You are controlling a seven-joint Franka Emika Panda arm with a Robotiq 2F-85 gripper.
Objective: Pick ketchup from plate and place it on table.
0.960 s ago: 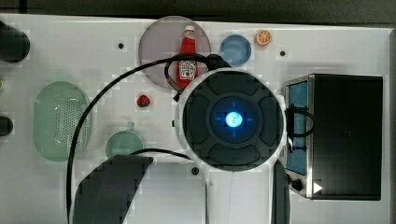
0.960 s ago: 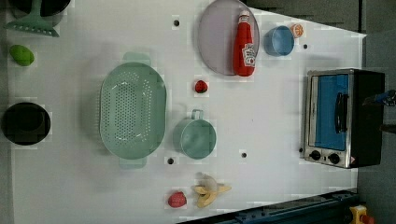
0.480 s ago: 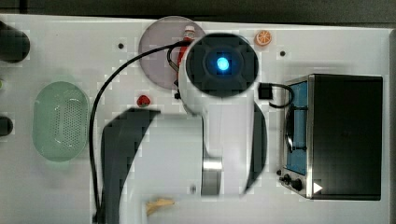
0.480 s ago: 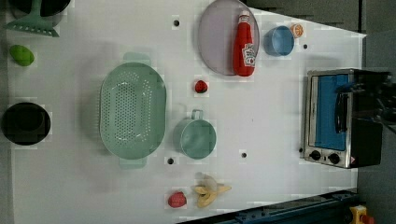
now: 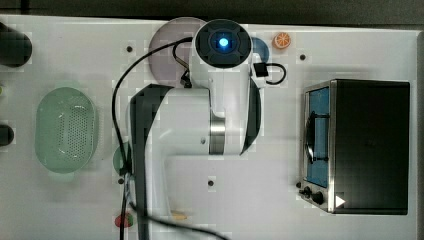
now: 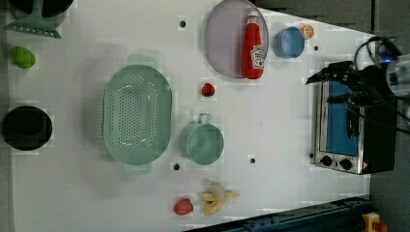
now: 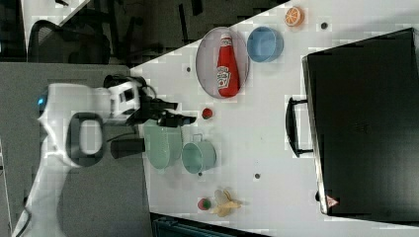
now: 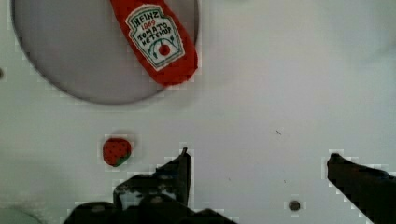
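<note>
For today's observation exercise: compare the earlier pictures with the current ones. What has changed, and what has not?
The white robot arm swept toward the top view's top, over the pale lilac round plate. Its open black gripper holds nothing. The red ketchup bottle stays lying on the plate; the other items are unmoved.

Dark grey floor [image 7: 89,207] runs along the right view's left, and up in the corner sits a black mesh office chair [image 7: 64,42] among dark furniture legs. A second white surface [image 7: 52,10] just peeks in at the right view's top left. Over in the left view, grey flooring [image 6: 387,19] borders the bench on the left view's right, with a blue metal rail [image 6: 290,220] running along the lower edge and a yellow box with a red button [image 6: 372,223] at its end. The top view gives a dark strip [image 5: 210,7] beyond the far edge. Light is even and bright, with soft shadows
</note>
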